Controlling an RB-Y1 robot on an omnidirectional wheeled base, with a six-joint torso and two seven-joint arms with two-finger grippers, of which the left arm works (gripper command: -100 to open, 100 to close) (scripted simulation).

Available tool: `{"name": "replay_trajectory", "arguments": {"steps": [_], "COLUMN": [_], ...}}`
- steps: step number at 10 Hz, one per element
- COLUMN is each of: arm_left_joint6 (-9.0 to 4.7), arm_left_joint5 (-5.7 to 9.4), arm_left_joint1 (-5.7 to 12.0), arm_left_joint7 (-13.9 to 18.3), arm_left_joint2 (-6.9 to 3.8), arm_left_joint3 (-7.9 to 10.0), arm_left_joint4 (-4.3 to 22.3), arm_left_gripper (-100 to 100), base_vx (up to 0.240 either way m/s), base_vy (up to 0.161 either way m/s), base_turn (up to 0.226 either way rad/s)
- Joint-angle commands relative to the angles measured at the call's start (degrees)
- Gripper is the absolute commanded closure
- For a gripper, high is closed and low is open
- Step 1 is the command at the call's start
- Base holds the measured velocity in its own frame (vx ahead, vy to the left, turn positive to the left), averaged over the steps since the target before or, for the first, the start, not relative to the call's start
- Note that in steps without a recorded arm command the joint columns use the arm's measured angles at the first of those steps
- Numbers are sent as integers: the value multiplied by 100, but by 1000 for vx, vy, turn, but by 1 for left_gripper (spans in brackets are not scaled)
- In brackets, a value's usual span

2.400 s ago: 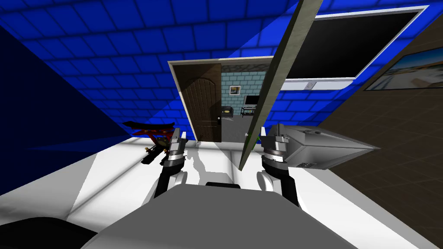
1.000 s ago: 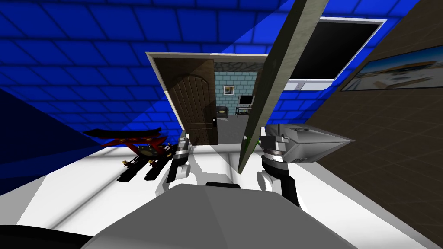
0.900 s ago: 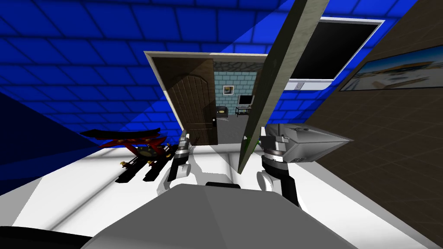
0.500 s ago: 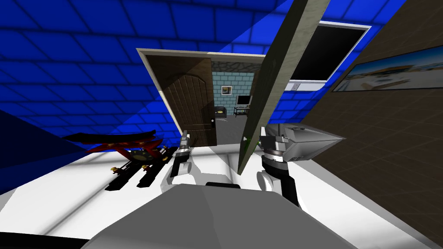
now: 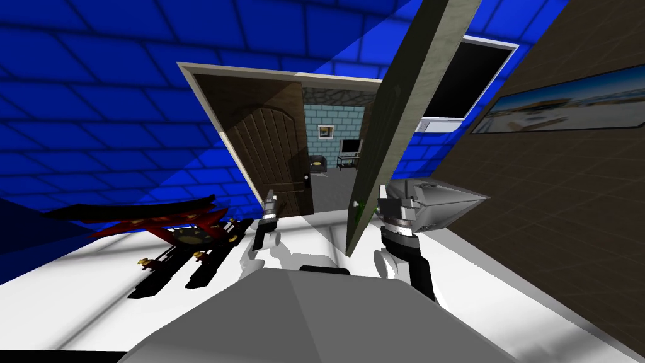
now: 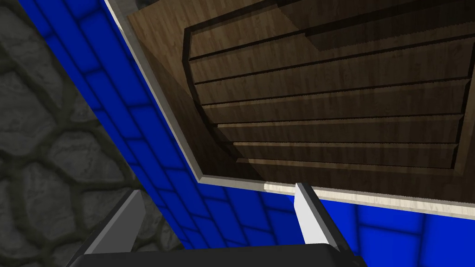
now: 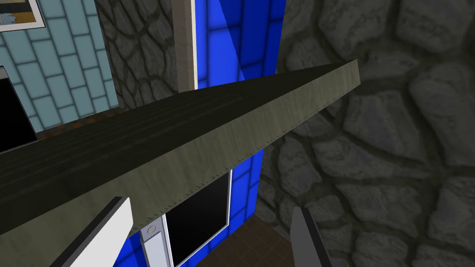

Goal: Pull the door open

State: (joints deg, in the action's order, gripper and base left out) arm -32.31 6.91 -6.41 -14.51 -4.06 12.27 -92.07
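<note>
As we sweep in from the left, a red and black frame (image 5: 176, 236) lies on the pale floor (image 5: 75, 296). Just right of it hangs the left gripper (image 5: 270, 200), blades parted on nothing and aimed at the brown panelled door (image 5: 268, 151), which stands ajar at the far wall, well apart from it. Now the one that matters: the grey-green door (image 5: 398, 120) stands at centre, a tall upright slab with its thin edge turned toward me. Low on its left side there's a small pale stub (image 5: 356, 203), too small to call a handle for sure. Just beside the slab, on its right, sits the right gripper (image 5: 406, 196), blades spread and empty, clearly the nearer arm. Look along that hand and the door's edge (image 7: 208, 148) cuts across ahead of the fingers, over one blade (image 7: 101, 232) rather than down the gap. My read: the slab lies left of the jaws, so a pull needs that hand to shift left and catch the edge. A grey box (image 5: 444, 205) sits just right of that hand.
</note>
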Motion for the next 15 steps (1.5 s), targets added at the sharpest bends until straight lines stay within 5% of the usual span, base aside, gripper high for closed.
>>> {"name": "replay_trajectory", "arguments": {"steps": [1,3,12,15], "arm_left_joint6": [-37,-62,-113,-150], "arm_left_joint5": [29,145,380,556], "arm_left_joint1": [55,358,978,1442], "arm_left_joint7": [-40,-139,-339,-489], "arm_left_joint2": [8,-18,-54,-70], "arm_left_joint3": [23,148,405,597], "arm_left_joint4": [220,588,1677,2303], "arm_left_gripper": [-100,-100,-100,-100], "base_vx": [61,62,45,74], "base_vy": [30,23,24,46], "base_turn": [-46,-90,-60,-118]}}
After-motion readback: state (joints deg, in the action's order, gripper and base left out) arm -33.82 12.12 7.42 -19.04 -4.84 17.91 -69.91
